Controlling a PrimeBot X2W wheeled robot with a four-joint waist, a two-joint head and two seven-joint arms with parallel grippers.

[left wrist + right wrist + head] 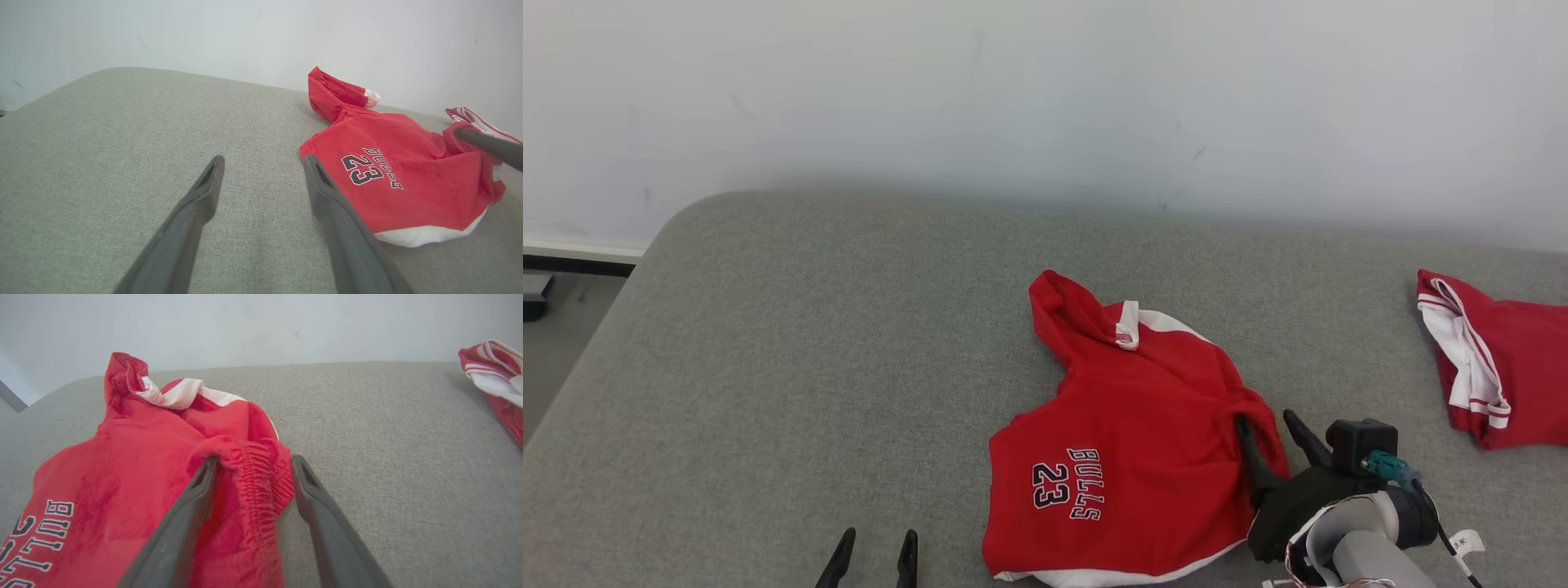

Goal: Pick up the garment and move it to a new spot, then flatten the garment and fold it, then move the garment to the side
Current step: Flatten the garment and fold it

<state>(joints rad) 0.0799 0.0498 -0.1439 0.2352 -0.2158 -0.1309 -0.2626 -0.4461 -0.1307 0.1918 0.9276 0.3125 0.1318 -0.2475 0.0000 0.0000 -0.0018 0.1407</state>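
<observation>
My right gripper (1272,437) stood open around a bunched edge of the garment (1127,425), my left gripper (870,559) wide and empty. I judged flattening came next, needing both on corners.

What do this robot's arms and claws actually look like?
The left gripper and right gripper each have two long, slim, dark grey fingers, slotted near blunt tips. Behind the right one: a black wrist block, a teal connector with a black cable, and a rounded pale grey forearm.
</observation>
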